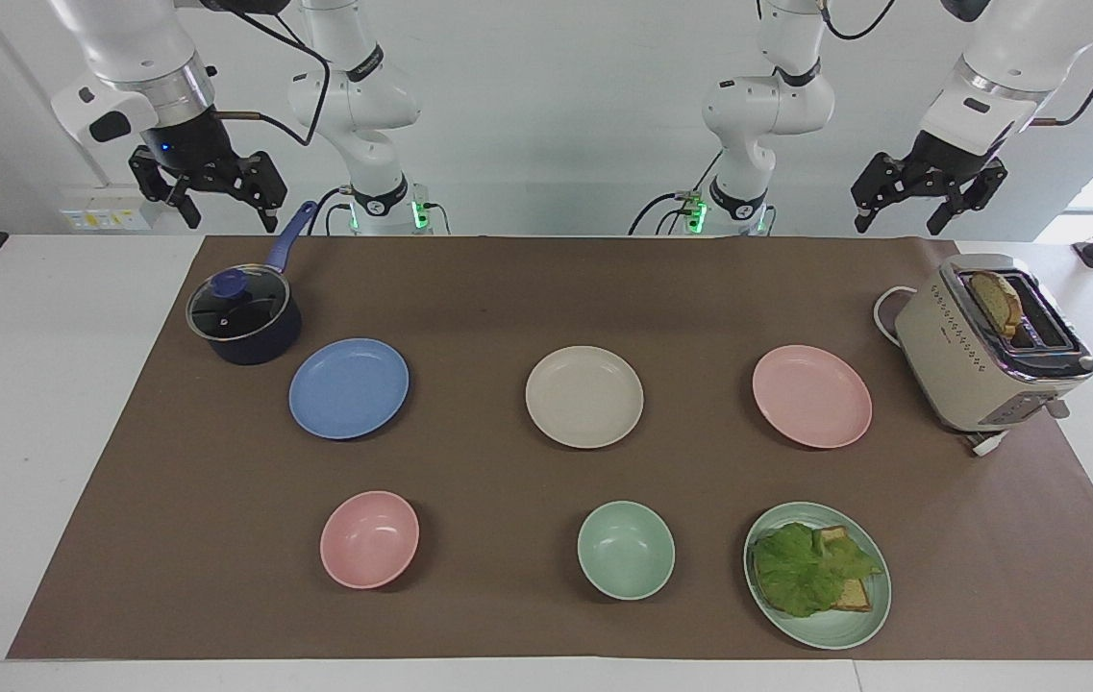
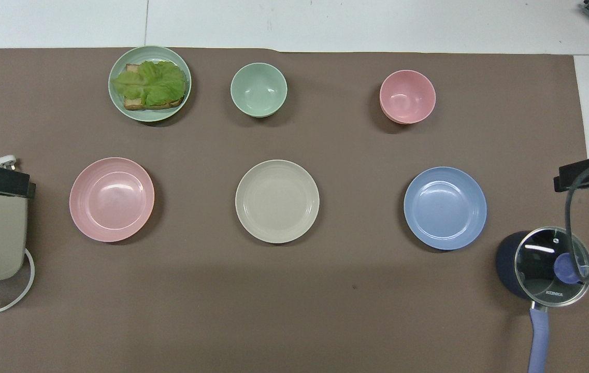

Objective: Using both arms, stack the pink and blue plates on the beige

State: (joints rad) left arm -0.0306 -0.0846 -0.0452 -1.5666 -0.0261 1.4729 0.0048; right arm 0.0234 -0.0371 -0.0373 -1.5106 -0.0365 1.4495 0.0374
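Observation:
Three equal plates lie in a row across the brown mat. The beige plate [image 1: 584, 396] [image 2: 277, 201] is in the middle, the pink plate [image 1: 811, 396] [image 2: 112, 199] toward the left arm's end, the blue plate [image 1: 349, 388] [image 2: 445, 207] toward the right arm's end. All three are bare. My left gripper [image 1: 897, 228] hangs open and holds nothing, high over the table's edge by the toaster. My right gripper [image 1: 229, 219] hangs open, also holding nothing, high up near the pot. Both arms wait, well apart from the plates.
A dark blue pot [image 1: 243, 317] with a glass lid stands beside the blue plate. A cream toaster [image 1: 988, 351] holding bread stands beside the pink plate. Farther from the robots sit a pink bowl [image 1: 369, 539], a green bowl [image 1: 625, 550] and a green plate [image 1: 834, 630] with lettuce on toast.

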